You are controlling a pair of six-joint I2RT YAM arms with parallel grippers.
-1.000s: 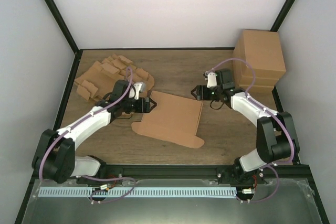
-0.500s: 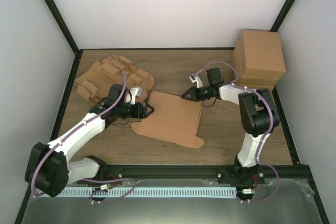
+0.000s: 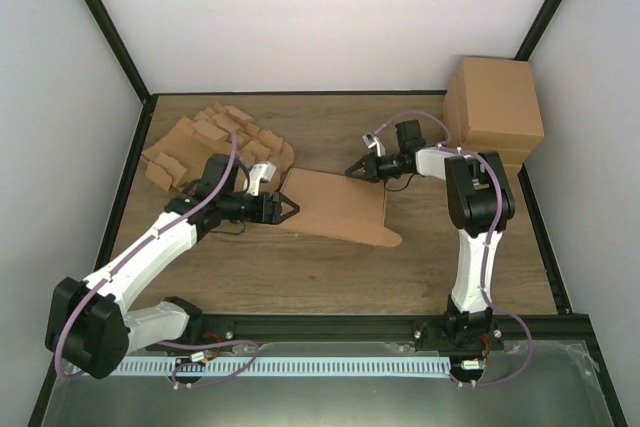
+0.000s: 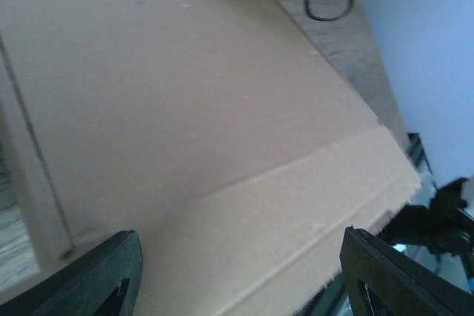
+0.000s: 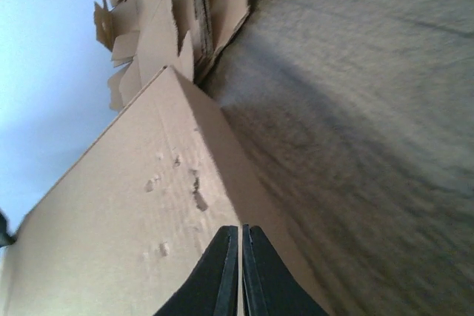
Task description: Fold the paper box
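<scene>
At mid-desk: paper box (image 3: pixel 335 209) lies as an unfolded brown blank between the two arms, with a rounded flap at its near right corner; a crease runs across the panel in the left wrist view (image 4: pixel 222 146).
Left jaws: spread wide. Both black fingers (image 4: pixel 96 275) sit at the bottom corners of the wrist view, with cardboard filling the span between them. From above they are at the blank's left edge and are not closed on it.
Right jaws: pressed together with only a hairline slit between the fingers (image 5: pixel 226 264), tips at the box's far edge and against the cardboard (image 5: pixel 133 212). Whether any cardboard is pinched between them cannot be told.
Hard to make out: whether the far side of the blank is lifted off the desk (image 3: pixel 300 277) or lies flat. The left wrist view is soft and cuts off part of the box.
Far left: ragged heap of cardboard blanks (image 3: pixel 215 142), also seen beyond the box from the right wrist (image 5: pixel 178 20).
Far right corner: stack of closed boxes (image 3: pixel 493 112), part of it behind the right arm; its contents are not visible.
</scene>
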